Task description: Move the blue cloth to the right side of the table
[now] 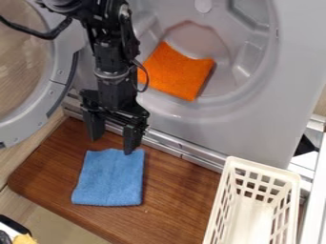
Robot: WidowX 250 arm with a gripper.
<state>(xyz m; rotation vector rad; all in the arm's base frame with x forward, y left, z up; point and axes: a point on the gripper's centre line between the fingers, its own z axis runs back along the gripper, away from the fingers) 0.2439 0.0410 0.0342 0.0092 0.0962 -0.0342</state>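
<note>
Far left, round machine door (58,75), swung open, cut off by the left edge; wood-look surface visible through its window. Bottom-left corner: black-and-white item (7,228) plus yellow bit (24,239), both cropped, can't tell what they are. Black cable (38,34) runs from left edge to the arm. Black robot arm (113,52) enters from top, upper part cropped; it covers some of the machine front and passes just at the left corner of the orange cloth. Blue cloth (109,180), folded-looking, lies flat on the brown wooden desk (175,202), left of centre in view, below the end effector (115,135). End effector points down, fingers spread wide with a clear gap, nothing held between them. Right-hand fingertip in view overlaps the cloth's top edge; touching or just above, can't tell. Other fingertip is just off the top-left corner. Metal rail (175,147) slants down rightward between desk and grey machine (258,133), partly behind the end effector. Orange cloth (177,71) rests at the round drum opening (200,38); opening cropped at top. Lower right, off-white plastic basket (264,168) with slotted sides, bottom end cut off, hides that part of the desk. Behind it at the right edge, dark patch (304,146), unclear.
</note>
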